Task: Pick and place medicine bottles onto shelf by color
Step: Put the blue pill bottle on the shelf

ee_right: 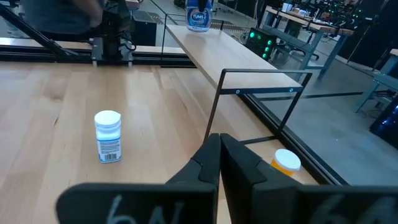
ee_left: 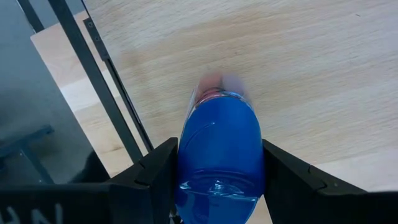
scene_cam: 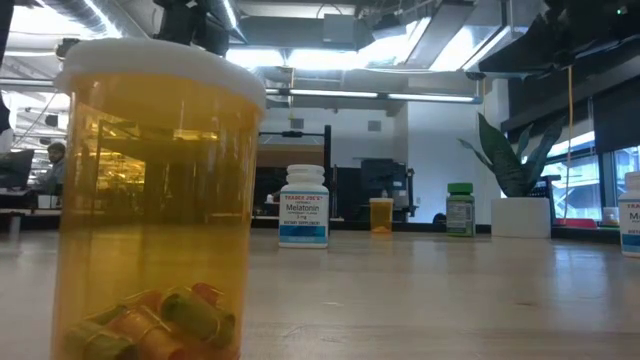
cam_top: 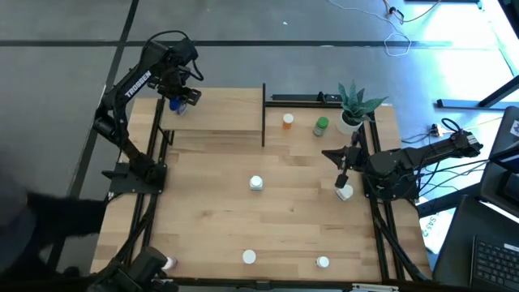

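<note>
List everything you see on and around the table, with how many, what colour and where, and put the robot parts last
Blue bottle: one, blue, held over the shelf's far-left corner.
Shelf: one, light wood with black posts, far left of the table.
Orange bottles: two, one on the far side, right of the shelf, one at the near edge.
Green bottle: one, beside the far orange one.
Potted plant: one, green in a white pot, far right.
Other white-capped bottles: four, one at centre, one near the right edge, two along the near edge.
Left gripper: shut on the blue bottle.
Right gripper: shut, empty, right side.

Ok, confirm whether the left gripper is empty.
No, the left gripper is clamped on a blue bottle, with a finger against each side of it above the shelf.
</note>
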`<state>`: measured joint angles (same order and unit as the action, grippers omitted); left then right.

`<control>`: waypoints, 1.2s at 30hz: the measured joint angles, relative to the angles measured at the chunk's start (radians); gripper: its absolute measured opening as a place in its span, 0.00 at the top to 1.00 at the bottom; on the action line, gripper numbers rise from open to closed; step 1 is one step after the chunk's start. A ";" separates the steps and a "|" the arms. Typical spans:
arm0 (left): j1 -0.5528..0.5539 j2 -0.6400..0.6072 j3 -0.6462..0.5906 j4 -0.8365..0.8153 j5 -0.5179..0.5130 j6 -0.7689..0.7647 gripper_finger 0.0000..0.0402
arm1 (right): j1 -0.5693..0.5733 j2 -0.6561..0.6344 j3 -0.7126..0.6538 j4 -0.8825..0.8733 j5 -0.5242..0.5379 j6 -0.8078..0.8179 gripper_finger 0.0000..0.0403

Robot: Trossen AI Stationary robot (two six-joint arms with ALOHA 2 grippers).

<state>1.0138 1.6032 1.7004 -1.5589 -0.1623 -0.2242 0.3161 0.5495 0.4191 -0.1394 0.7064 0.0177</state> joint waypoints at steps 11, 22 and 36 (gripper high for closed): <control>0.000 0.000 0.000 0.006 -0.007 0.008 0.54 | 0.000 0.000 0.000 0.000 -0.001 0.000 0.96; 0.009 0.000 0.000 0.009 0.016 0.006 0.54 | 0.000 0.000 0.000 0.000 -0.002 0.000 0.96; 0.018 0.000 0.000 0.015 0.050 0.007 0.54 | 0.000 0.000 0.000 0.000 -0.002 0.000 0.96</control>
<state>1.0321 1.6028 1.7000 -1.5436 -0.1128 -0.2169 0.3161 0.5491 0.4191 -0.1394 0.7044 0.0174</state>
